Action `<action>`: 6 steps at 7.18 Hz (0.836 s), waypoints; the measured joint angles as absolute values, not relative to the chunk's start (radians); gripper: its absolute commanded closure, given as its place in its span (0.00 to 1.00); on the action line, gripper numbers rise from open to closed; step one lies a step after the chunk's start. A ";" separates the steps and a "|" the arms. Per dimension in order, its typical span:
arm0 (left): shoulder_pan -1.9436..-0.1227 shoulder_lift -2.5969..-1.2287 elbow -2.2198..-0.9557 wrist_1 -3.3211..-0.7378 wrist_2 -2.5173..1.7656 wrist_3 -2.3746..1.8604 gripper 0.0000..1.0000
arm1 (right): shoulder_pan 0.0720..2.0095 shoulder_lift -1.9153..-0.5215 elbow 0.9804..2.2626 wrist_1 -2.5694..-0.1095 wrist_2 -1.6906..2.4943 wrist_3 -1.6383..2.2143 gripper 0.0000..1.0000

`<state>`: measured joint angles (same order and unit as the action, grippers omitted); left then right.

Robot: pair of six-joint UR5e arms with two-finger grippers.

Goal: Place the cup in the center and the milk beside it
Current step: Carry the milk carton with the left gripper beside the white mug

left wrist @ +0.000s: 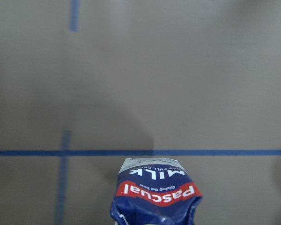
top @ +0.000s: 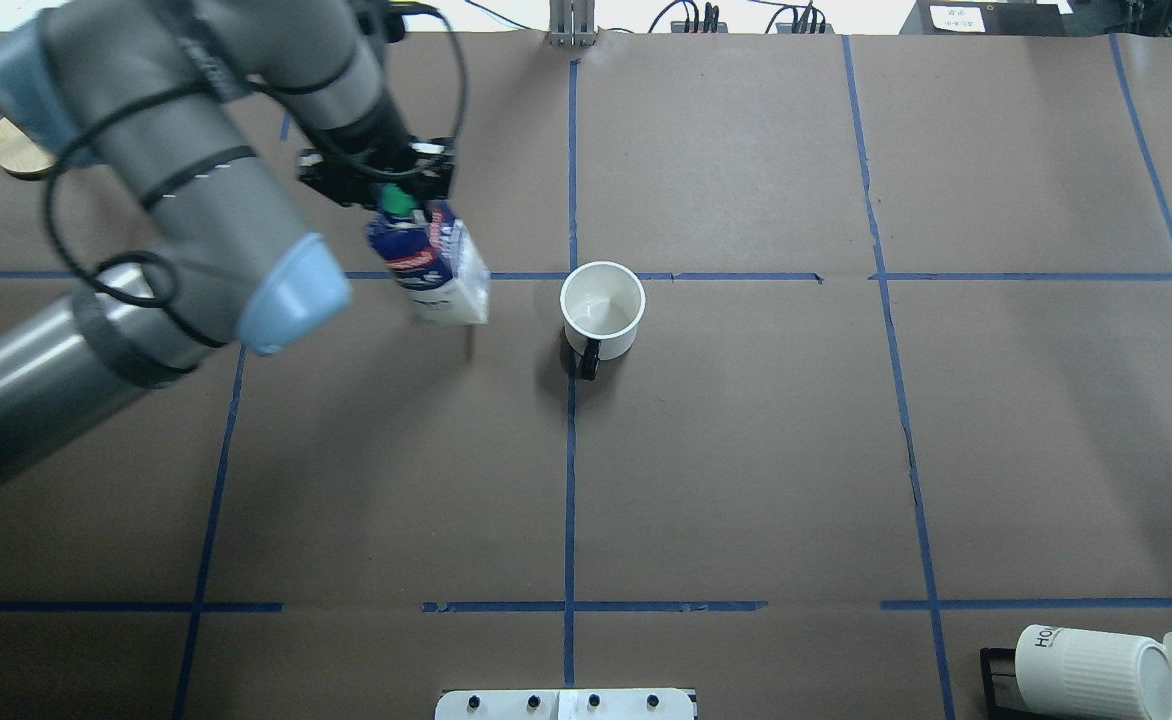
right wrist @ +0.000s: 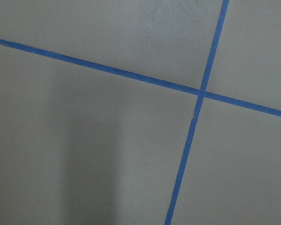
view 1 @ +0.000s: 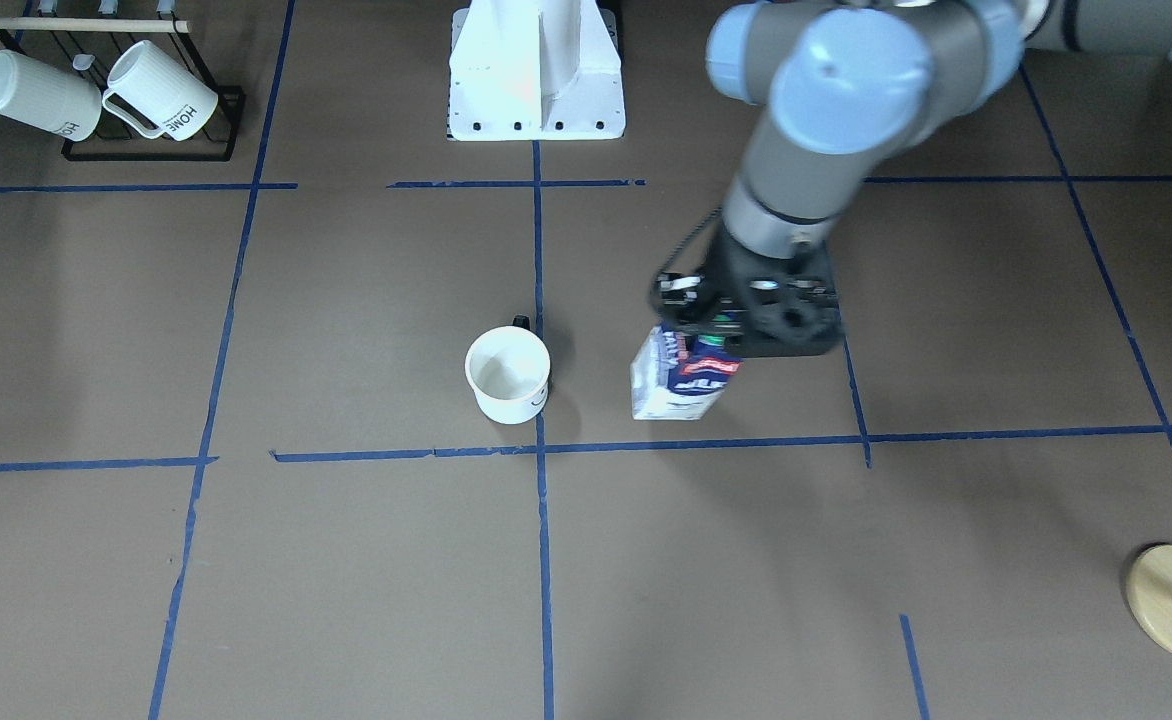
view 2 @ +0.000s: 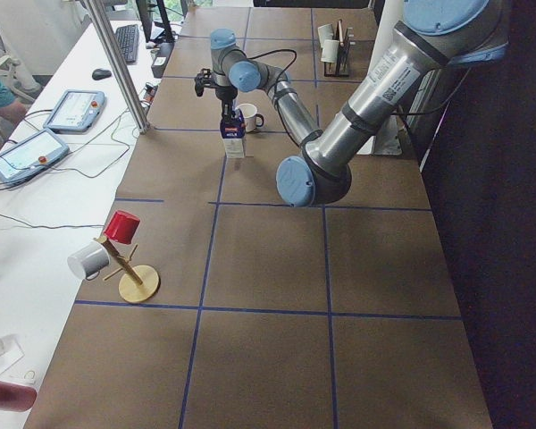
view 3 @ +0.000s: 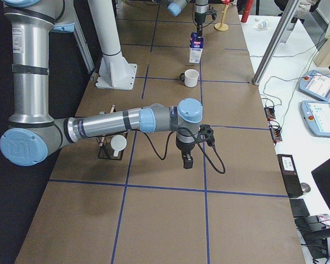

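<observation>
The milk [top: 428, 262], clamped at its top by the left gripper [top: 393, 195], should be set down upright just beside the cup [top: 602, 310], then released.

Left claw [top: 398, 197] pinches the milk [top: 444, 280] top; right claw [view 3: 186, 161] points downward.

Grey tubular links and pale-blue joint caps are seen on the left arm [top: 176, 200] and the right arm [view 3: 104, 125]. Black cable [top: 464, 80] is looped around the left arm, which is ended by the black left gripper [top: 398, 200]. The white pedestal [view 1: 536, 70] is edged with dark bolts.
</observation>
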<state>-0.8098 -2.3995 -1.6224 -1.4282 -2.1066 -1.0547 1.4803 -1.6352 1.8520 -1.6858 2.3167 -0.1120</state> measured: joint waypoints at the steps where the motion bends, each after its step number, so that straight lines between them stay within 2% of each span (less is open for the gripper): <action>1: -0.776 -2.460 -1.572 -1.428 -2.086 -1.084 0.63 | 1.480 -1.635 1.852 -1.686 2.317 -0.112 0.00; 4: -0.740 -2.497 -1.531 -1.428 -2.046 -1.101 0.62 | 1.480 -1.635 1.847 -1.686 2.318 -0.112 0.00; 5: -0.727 -2.496 -1.529 -1.428 -2.037 -1.101 0.54 | 1.480 -1.635 1.846 -1.686 2.318 -0.112 0.00; 6: -0.719 -2.495 -1.528 -1.428 -2.031 -1.101 0.35 | 1.480 -1.635 1.845 -1.687 2.317 -0.111 0.00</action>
<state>-0.7187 -2.4951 -1.5284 -1.4278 -2.0309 -1.1013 1.4803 -1.6352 1.8453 -1.6868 2.3165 -0.1112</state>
